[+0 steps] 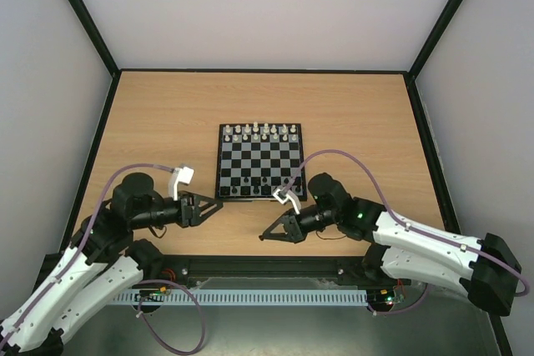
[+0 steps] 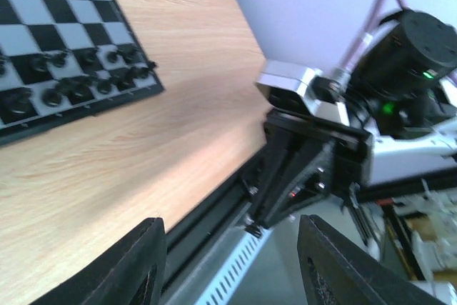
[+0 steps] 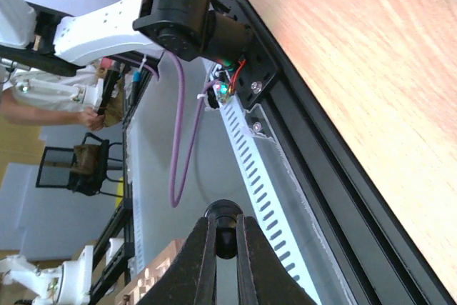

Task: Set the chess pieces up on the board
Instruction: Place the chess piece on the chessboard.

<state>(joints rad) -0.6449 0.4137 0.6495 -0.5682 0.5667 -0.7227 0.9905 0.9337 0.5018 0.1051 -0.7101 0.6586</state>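
I log: left gripper [image 2: 232, 266], jaws apart, nothing between them. Beyond the jaws, left: board [image 2: 80, 6], black chess pieces [image 2: 78, 82] on its near rows. Beyond, right: right gripper [image 2: 252, 228], fingers together.

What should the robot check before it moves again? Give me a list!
1. Right jaws shut on a black piece: ok.
2. Left jaws open and empty: ok.
3. Board lies flat on the table: ok.
4. White pieces stand along the far edge: ok.
5. Free square among the black pieces on the near rows: cannot tell, too small.
6. Arms apart, not touching: ok.
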